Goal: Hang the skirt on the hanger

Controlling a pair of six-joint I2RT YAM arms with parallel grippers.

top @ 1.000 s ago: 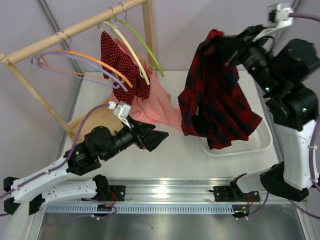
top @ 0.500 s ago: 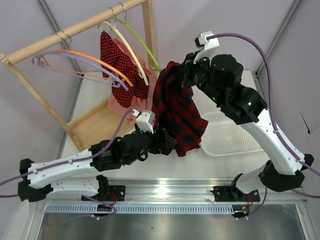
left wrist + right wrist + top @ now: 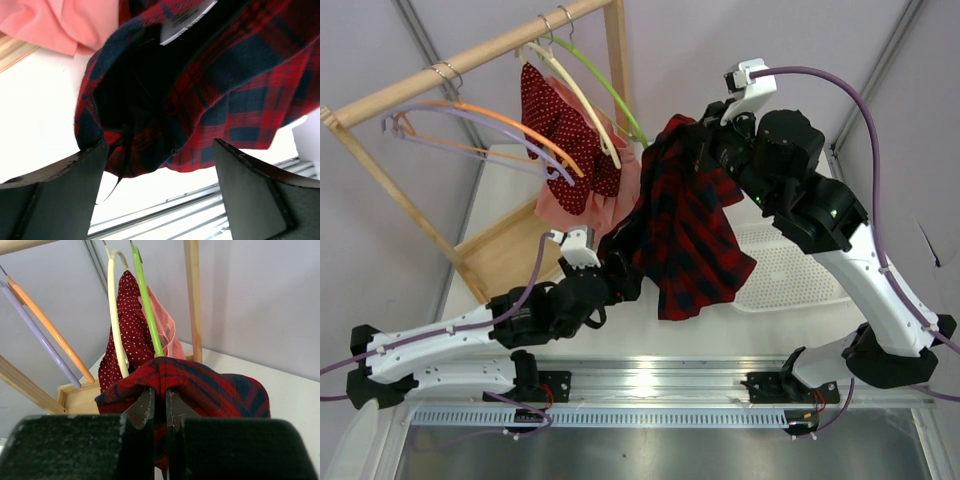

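Top view: the right gripper [image 3: 705,148] is holding the red-and-navy plaid fabric skirt [image 3: 690,240] aloft, right of the wooden rack [image 3: 470,50], where the thin lavender plastic hanger [image 3: 392,122] is hanging bare.

Left wrist view: the left gripper [image 3: 160,150] is gaping, fingers apart below the hem.

Right wrist view: the fingers are pinching a skirt fold, so the hanging itself is not yet begun.

red-navy plaid skirt [image 3: 690,240], lavender hanger [image 3: 40,336], white-dotted red garment [image 3: 555,125], pink garment [image 3: 50,22]

A wooden rack [image 3: 470,58] in the upper left carries orange [image 3: 47,325], cream [image 3: 111,315] and green [image 3: 148,310] hangers. A red dotted garment [image 3: 135,340] and a pink one [image 3: 50,25] hang there too. A white perforated tray [image 3: 790,270] sits on the table [image 3: 500,200] at right.
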